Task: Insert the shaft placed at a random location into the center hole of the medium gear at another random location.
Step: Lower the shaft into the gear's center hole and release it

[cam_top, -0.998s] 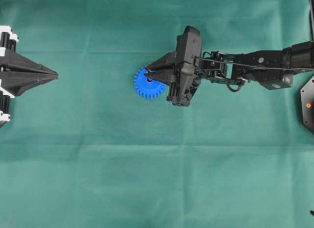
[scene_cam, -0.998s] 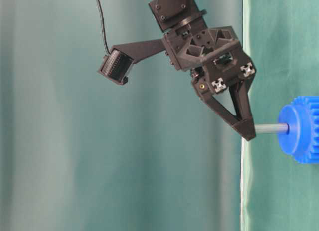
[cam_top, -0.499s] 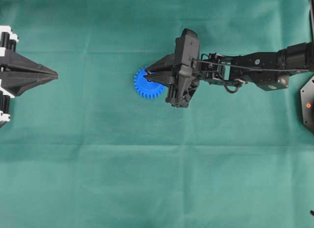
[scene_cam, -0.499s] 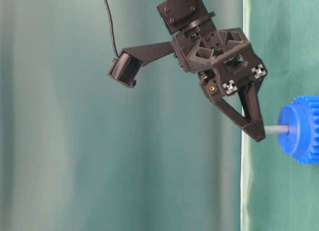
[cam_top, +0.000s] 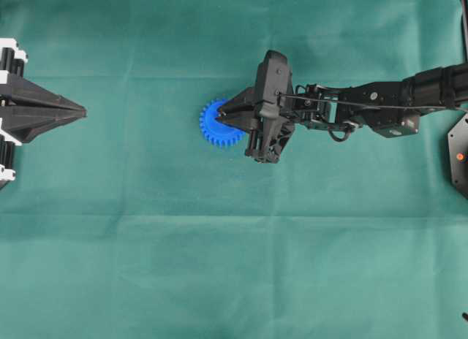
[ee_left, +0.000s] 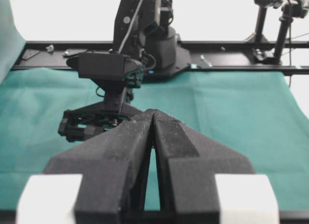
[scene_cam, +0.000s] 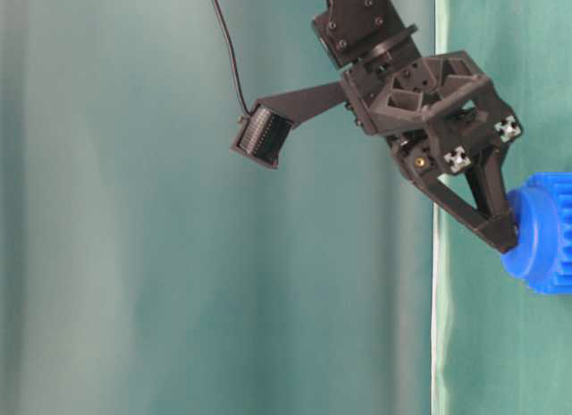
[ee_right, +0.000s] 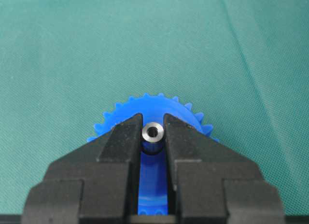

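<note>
1. I count one medium gear point(cam_top: 216, 123), one shaft point(ee_right: 153, 133) and two grippers on my screens, all over one green cloth point(cam_top: 219, 266).
2. The medium gear is bright blue, toothed all round the rim, and lies flat on the cloth a little left of the middle of the overhead view, with a raised hub facing up.
3. The shaft is a small silvery pin; in the right wrist view I see only its round top end, with a dark dimple in the middle, standing over the middle of the gear.
4. The center hole itself is hidden from me under the shaft and the fingertips.
5. The right gripper point(ee_right: 153, 137) has its jaws drawn in tight on the shaft, one pad on each side, and in the table-level view its fingertips point(scene_cam: 503, 239) touch the gear's hub.
6. The left gripper point(cam_top: 79, 112) sits well apart at the left edge, jaws pressed together with nothing between them.
</note>
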Action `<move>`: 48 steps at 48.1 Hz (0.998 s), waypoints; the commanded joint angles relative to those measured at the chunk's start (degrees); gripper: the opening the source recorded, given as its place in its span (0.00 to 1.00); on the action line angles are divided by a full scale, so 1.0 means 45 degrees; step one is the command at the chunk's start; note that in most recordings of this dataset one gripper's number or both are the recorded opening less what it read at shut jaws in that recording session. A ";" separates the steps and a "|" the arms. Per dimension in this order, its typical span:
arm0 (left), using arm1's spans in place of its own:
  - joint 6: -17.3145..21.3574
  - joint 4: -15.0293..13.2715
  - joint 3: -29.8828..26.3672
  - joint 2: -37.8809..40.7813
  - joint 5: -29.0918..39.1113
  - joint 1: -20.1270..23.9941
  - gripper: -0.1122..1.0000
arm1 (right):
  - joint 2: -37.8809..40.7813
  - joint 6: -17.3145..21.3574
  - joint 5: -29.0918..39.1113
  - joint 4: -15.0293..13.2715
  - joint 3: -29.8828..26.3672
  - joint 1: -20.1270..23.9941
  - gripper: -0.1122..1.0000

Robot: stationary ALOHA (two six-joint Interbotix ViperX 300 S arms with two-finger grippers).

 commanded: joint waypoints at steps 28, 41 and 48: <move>-0.0020 0.0020 -0.0137 0.0098 -0.0078 -0.0020 0.10 | -0.0215 0.0039 -0.0117 0.0059 -0.0254 0.0000 0.22; 0.0000 0.0020 -0.0137 0.0098 -0.0059 -0.0020 0.10 | -0.0234 0.0098 -0.0098 0.0117 -0.0293 0.0020 0.52; 0.0000 0.0020 -0.0137 0.0098 -0.0059 -0.0020 0.10 | -0.0430 0.0117 0.0098 0.0117 -0.0273 0.0078 0.87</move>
